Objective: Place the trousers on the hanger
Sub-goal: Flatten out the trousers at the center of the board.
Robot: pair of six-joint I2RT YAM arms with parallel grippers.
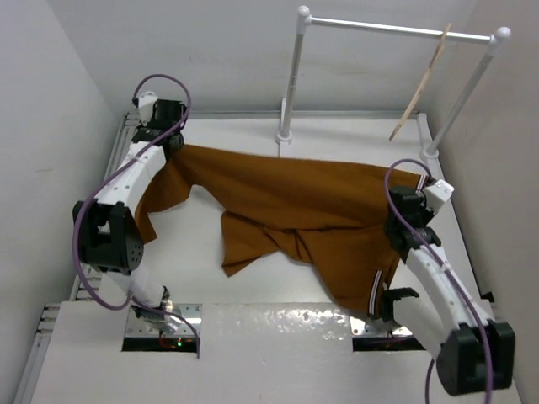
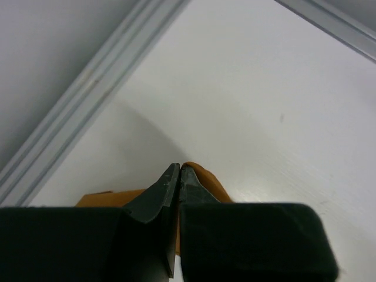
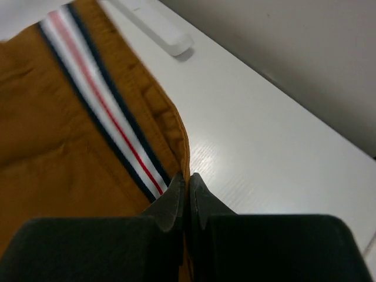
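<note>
- Top view: no writing legible anywhere; trousers (image 1: 295, 202) are rust-brown woven cloth, spread crumpled over the white table (image 1: 253, 337), stretched between the two arms; one leg end near the front shows a striped band (image 1: 376, 290)
- Left gripper (image 1: 175, 141) sits at the far left corner, with cloth drawn up to it; right gripper (image 1: 408, 202) is at the cloth's far right corner; the fingertips of both are too small to read here
- Hanger (image 1: 425, 80) is thin, pale beige and seen edge-on; it hangs tilted from the white tubular rail (image 1: 396, 28) at the far right, apart from the trousers; its hook is hard to make out
- Left wrist view: the black wedge-shaped fingers (image 2: 167, 191) are pressed together, pinching a small fold of brown cloth; the rest of the garment is cut off below; matte table and a grey ridged frame lie beyond
- Right wrist view: the fingers (image 3: 170, 202) are closed tight on the trouser edge, right beside the band; the band is white with red and navy lines, blurred farther off; no label visible
</note>
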